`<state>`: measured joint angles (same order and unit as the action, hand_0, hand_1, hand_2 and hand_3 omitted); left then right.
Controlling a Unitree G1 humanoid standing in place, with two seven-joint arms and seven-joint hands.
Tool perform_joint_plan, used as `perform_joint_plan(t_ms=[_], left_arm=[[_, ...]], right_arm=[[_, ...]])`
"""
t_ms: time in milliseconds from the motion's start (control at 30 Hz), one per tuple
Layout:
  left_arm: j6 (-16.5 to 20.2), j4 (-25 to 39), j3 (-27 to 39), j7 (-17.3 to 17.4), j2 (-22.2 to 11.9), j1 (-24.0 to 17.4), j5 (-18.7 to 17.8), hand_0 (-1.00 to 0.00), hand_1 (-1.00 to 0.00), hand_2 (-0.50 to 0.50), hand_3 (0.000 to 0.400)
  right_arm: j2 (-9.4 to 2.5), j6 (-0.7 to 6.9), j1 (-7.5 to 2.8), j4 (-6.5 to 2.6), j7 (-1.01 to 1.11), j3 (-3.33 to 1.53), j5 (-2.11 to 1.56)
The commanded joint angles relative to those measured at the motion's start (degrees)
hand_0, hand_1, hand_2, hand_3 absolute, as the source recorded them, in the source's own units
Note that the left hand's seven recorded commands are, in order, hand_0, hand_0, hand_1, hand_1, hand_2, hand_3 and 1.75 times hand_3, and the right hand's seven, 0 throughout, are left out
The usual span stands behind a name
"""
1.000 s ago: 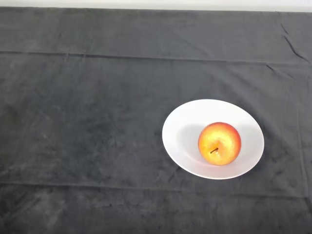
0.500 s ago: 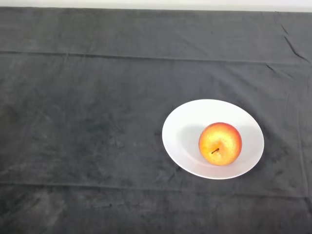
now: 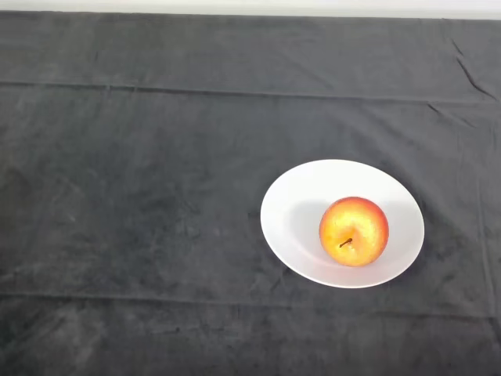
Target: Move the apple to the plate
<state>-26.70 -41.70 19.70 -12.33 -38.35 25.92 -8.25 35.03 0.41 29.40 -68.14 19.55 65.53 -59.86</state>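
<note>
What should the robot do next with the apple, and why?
Probably nothing more: the apple already sits inside the white plate, stem up, on the dark cloth. The arm is best kept away.

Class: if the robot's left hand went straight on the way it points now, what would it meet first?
That cannot be settled: no part of the robot shows in the head view, so no line can be drawn. Only the apple shows, resting on the white plate, on the dark cloth.
</note>
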Motion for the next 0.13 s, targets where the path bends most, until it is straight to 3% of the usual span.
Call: perform_joint_plan(t_ms=[33,133], left_arm=[[0.46,2.86,2.28,0.38,0.9,0.89,0.91,0.0,0.0,0.0,0.0],[0.56,2.97,2.43,0.44,0.93,0.91,1.0,0.0,0.0,0.0,0.0]], right_arm=[[1.12,0.22,-0.76,1.68,-0.68,0.18,-0.56],[1.12,0.22,-0.76,1.68,-0.69,0.18,-0.56]])
